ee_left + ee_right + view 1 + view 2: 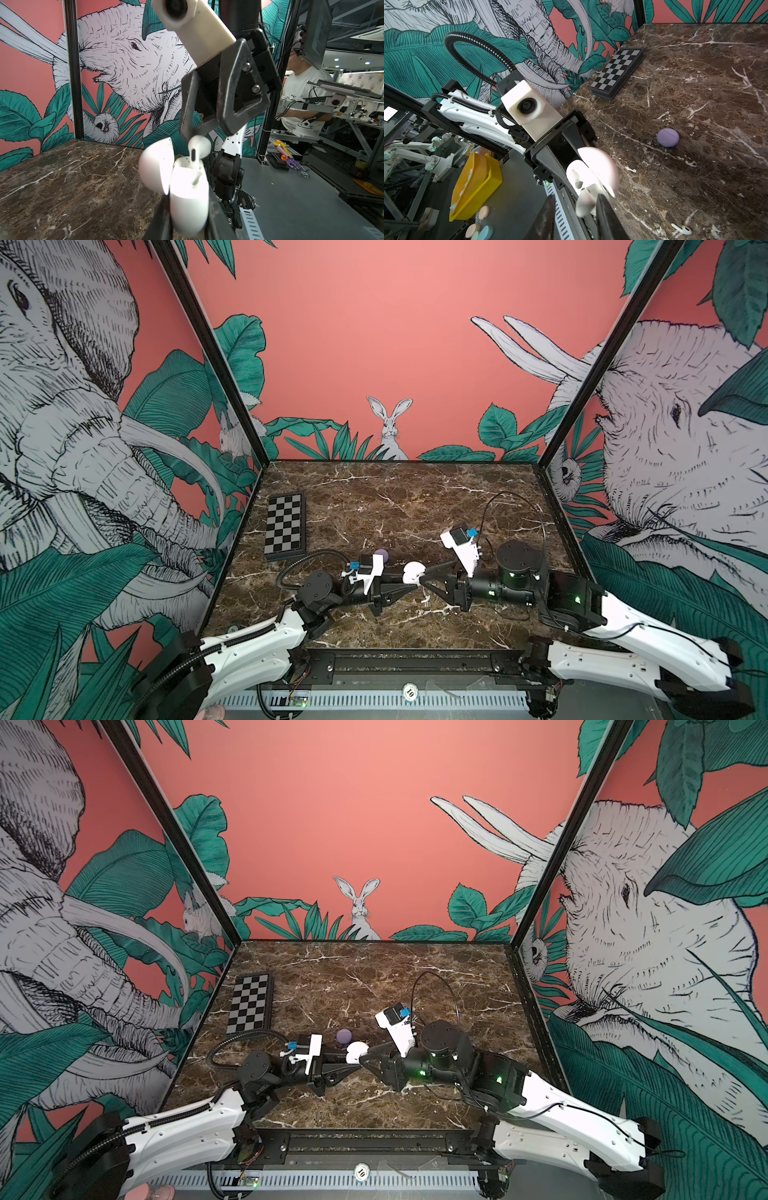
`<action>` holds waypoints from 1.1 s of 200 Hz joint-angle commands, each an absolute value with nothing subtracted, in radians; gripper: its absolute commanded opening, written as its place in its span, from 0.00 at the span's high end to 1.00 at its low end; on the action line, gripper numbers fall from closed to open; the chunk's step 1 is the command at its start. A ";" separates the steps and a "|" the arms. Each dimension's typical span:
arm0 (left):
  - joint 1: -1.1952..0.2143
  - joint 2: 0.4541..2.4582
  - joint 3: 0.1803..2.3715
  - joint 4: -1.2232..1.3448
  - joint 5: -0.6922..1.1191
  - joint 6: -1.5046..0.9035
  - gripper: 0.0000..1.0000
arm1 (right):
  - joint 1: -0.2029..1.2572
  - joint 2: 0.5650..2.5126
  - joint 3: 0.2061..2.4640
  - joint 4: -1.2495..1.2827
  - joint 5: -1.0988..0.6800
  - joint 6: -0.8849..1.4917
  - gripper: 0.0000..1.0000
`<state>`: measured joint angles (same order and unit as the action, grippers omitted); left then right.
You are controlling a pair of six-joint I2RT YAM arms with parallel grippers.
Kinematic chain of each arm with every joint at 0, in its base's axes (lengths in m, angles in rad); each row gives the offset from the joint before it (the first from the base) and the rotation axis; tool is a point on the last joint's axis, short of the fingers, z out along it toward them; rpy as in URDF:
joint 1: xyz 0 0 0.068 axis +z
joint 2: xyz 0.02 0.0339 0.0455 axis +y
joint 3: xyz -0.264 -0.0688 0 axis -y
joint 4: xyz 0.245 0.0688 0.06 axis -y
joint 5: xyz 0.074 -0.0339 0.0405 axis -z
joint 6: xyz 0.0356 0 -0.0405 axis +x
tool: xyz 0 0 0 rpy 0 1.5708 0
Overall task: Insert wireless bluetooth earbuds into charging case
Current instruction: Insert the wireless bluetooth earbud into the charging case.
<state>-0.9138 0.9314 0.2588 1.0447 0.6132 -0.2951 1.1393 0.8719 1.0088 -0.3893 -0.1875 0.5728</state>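
Over the marble surface, the left pincer is clamped tight on the white case, whose lid is hinged open. The right pincer stands narrow about the head of a white earbud, whose stem dips into that case. Whether it truly grips is unclear. A closed lilac case and a second earbud lie apart on the surface. Glare washes out the white case's inside.

bright, even light; edges bend in both top views; the white case glares, blown out and soft.
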 commanded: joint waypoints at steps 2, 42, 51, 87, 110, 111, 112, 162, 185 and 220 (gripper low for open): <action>-0.916 0.911 0.261 1.058 0.629 -0.288 1.00 | 1.141 0.879 1.011 -0.336 -0.187 0.574 0.68; -0.917 0.913 0.259 1.059 0.630 -0.288 1.00 | 1.141 0.854 1.030 -0.380 -0.121 0.551 0.63; -0.918 0.913 0.259 1.059 0.632 -0.289 1.00 | 1.141 0.846 1.033 -0.382 -0.118 0.546 0.61; -0.917 0.907 0.262 1.041 0.638 -0.278 1.00 | 1.142 0.837 1.094 -0.464 -0.110 0.498 0.51; -0.917 0.878 0.281 0.952 0.641 -0.231 1.00 | 1.142 0.804 1.133 -0.578 0.059 0.473 0.33; -0.917 0.876 0.282 0.943 0.642 -0.227 1.00 | 1.142 0.803 1.135 -0.583 0.066 0.472 0.32; -0.917 0.874 0.285 0.934 0.645 -0.222 1.00 | 1.141 0.803 1.136 -0.587 0.073 0.471 0.31; -0.925 0.723 0.366 0.557 0.576 0.014 1.00 | 1.136 0.822 1.168 -0.736 0.245 0.540 0.02; -0.926 0.658 0.403 0.370 0.432 0.076 1.00 | 1.118 0.855 1.164 -0.813 0.310 0.606 0.02; -0.925 0.637 0.443 0.243 0.418 0.122 1.00 | 1.040 0.918 1.132 -0.865 0.221 0.712 0.02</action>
